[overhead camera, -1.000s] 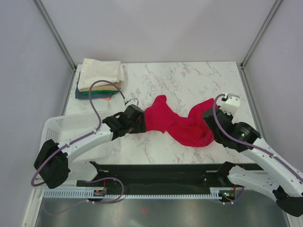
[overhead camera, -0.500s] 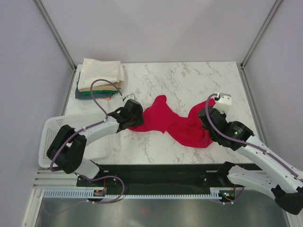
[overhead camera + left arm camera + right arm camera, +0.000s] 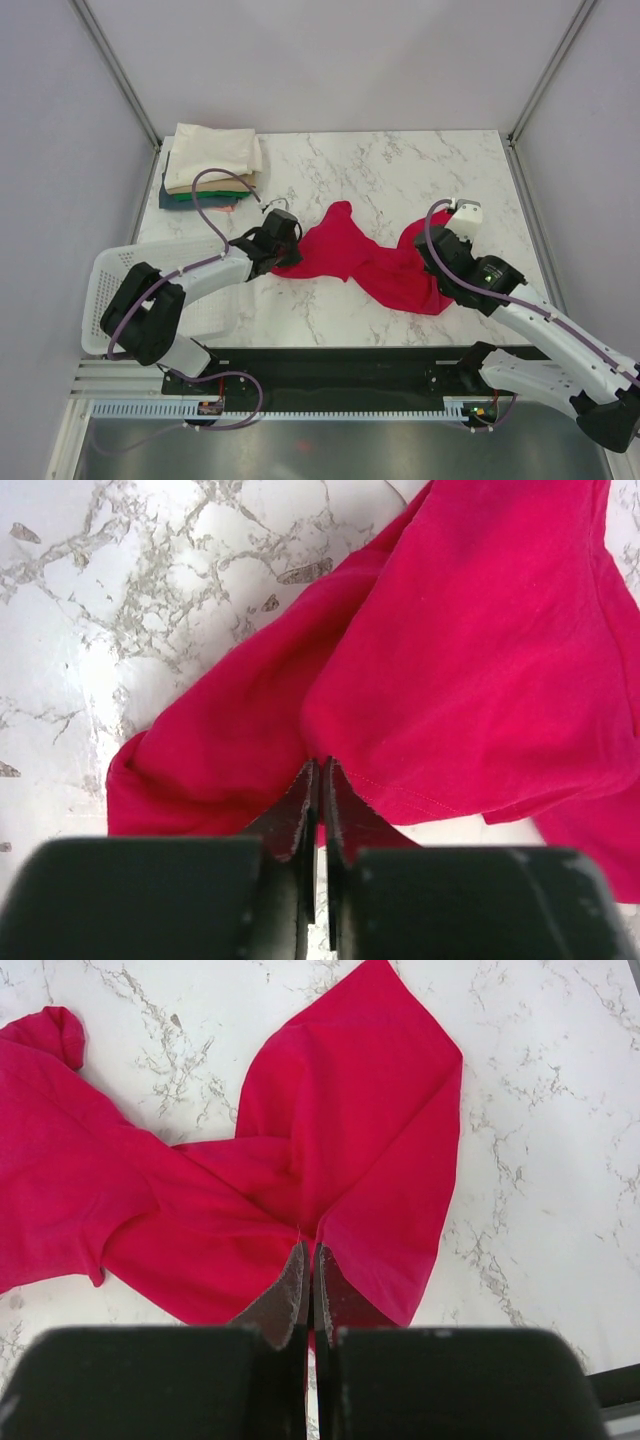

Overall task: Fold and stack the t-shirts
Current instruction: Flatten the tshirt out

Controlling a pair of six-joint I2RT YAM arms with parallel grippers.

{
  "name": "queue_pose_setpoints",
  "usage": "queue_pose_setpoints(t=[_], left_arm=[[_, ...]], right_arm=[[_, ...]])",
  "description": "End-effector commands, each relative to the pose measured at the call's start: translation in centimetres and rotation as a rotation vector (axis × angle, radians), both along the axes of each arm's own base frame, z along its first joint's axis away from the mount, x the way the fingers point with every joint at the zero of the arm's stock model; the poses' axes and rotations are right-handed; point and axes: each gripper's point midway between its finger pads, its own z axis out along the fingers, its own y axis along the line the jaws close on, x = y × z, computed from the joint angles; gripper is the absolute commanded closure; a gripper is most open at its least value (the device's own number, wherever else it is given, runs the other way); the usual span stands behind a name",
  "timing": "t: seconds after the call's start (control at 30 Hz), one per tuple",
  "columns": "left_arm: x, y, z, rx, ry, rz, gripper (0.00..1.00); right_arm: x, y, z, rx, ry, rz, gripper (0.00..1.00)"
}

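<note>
The left gripper [image 3: 320,772] is pinching the left edge of the red t-shirt [image 3: 360,262], jaws closed on the cloth, and the right gripper [image 3: 308,1252] is clamping its right side likewise. The shirt is lying crumpled in the middle of the surface [image 3: 400,170], while the folded t-shirts [image 3: 210,160] are sitting stacked at the far-left corner.

Off to my near left, a white perforated basket [image 3: 118,268] sits at the near-left edge of the grey-veined marble table [image 3: 400,170].

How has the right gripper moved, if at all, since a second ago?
Yes: the right gripper shifted left, away from the table's right edge.
</note>
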Motion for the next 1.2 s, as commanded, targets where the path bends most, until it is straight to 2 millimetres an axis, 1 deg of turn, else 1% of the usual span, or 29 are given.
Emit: queue_pose_setpoints(t=[0.0,0.03,0.1,0.13,0.17,0.2,0.23,0.27,0.3,0.33,0.37,0.4,0.43,0.47,0.5,0.53,0.57,0.63,0.67,0.73,0.77,0.83,0.9,1.0,1.03,1.07,1.1,1.13,1.17], left_arm=[[0.7,-0.4,1.4,-0.031,-0.047,0.001,0.97],[0.9,-0.3,2.5,-0.038,-0.071,0.010,0.98],[0.7,0.3,3.9,-0.026,-0.085,0.018,0.98],[1.0,0.5,6.3,-0.041,-0.135,0.027,0.98],[0.9,0.7,7.6,-0.042,-0.155,0.027,0.98],[0.3,1.3,8.5,-0.028,-0.153,0.027,0.98],[0.5,1.3,11.0,-0.046,-0.200,0.022,0.98],[0.1,1.7,13.9,-0.078,-0.259,0.022,0.98],[-0.3,2.1,15.8,-0.094,-0.293,0.018,0.98],[-0.8,2.5,18.3,-0.099,-0.332,0.007,0.98],[-1.7,3.3,21.2,-0.124,-0.393,0.004,0.98],[-2.2,3.9,23.0,-0.111,-0.436,-0.011,0.98],[-2.9,4.7,25.5,-0.108,-0.476,-0.014,0.98],[-3.6,5.4,27.3,-0.112,-0.517,-0.017,0.98],[-4.7,6.5,29.5,-0.112,-0.582,-0.023,0.98],[-5.7,7.5,31.7,-0.121,-0.626,-0.017,0.98],[-6.4,8.2,33.1,-0.128,-0.661,-0.014,0.98],[-8.9,9.9,37.1,-0.174,-0.767,-0.018,0.98],[-9.8,10.4,38.1,-0.187,-0.794,-0.024,0.98],[-12.4,11.6,41.2,-0.242,-0.886,-0.048,0.98],[-13.3,12.0,42.2,-0.263,-0.917,-0.055,0.98],[-15.3,12.8,44.2,-0.293,-0.984,-0.086,0.98],[-16.3,13.1,45.2,-0.298,-1.022,-0.113,0.98],[-18.2,12.8,47.5,-0.335,-1.091,-0.185,0.98],[-18.9,13.1,48.7,-0.351,-1.128,-0.191,0.98],[-18.9,12.9,49.3,-0.353,-1.144,-0.202,0.98],[-19.4,12.7,50.7,-0.363,-1.193,-0.227,0.98],[-20.1,13.0,52.2,-0.372,-1.236,-0.233,0.98],[-19.1,12.2,52.9,-0.360,-1.235,-0.248,0.98]], right_arm=[[0.3,0.1,0.7,0.027,-0.030,0.002,1.00],[0.3,0.1,0.9,0.031,-0.033,0.003,1.00],[0.2,-0.1,1.6,0.044,-0.047,0.000,1.00],[0.2,-0.2,2.1,0.046,-0.055,0.001,1.00],[-0.1,-0.6,2.7,0.047,-0.062,-0.005,1.00],[-0.1,-0.6,4.1,0.067,-0.085,-0.006,1.00],[-0.2,-0.7,5.0,0.076,-0.098,-0.006,1.00],[-0.6,-1.3,7.1,0.101,-0.131,-0.016,1.00],[-1.0,-1.7,8.2,0.111,-0.148,-0.022,1.00],[-1.5,-2.3,9.1,0.113,-0.156,-0.028,1.00],[-1.9,-2.9,10.5,0.134,-0.189,-0.034,1.00],[-2.3,-3.5,12.7,0.160,-0.237,-0.045,1.00],[-2.8,-4.1,13.7,0.168,-0.259,-0.049,1.00],[-3.4,-4.9,14.9,0.177,-0.294,-0.047,1.00],[-3.8,-5.6,16.6,0.194,-0.337,-0.049,1.00],[-4.2,-5.9,17.6,0.204,-0.363,-0.041,1.00],[-5.0,-6.7,19.3,0.205,-0.405,-0.019,1.00],[-5.8,-7.4,21.1,0.223,-0.461,0.000,1.00],[-6.7,-8.2,22.7,0.249,-0.509,0.006,1.00],[-7.8,-9.2,24.4,0.265,-0.567,0.023,1.00],[-8.9,-10.1,25.8,0.296,-0.614,0.028,1.00],[-10.3,-11.2,27.6,0.317,-0.686,0.050,1.00],[-10.9,-11.8,28.3,0.313,-0.718,0.056,1.00],[-11.8,-12.6,29.4,0.301,-0.767,0.073,1.00],[-11.9,-12.8,30.0,0.298,-0.793,0.076,1.00],[-12.4,-13.4,30.5,0.304,-0.820,0.058,1.00],[-12.6,-13.8,31.0,0.306,-0.843,0.048,1.00],[-12.8,-14.3,32.1,0.305,-0.886,0.030,1.00],[-13.1,-14.8,33.0,0.309,-0.913,0.014,1.00]])
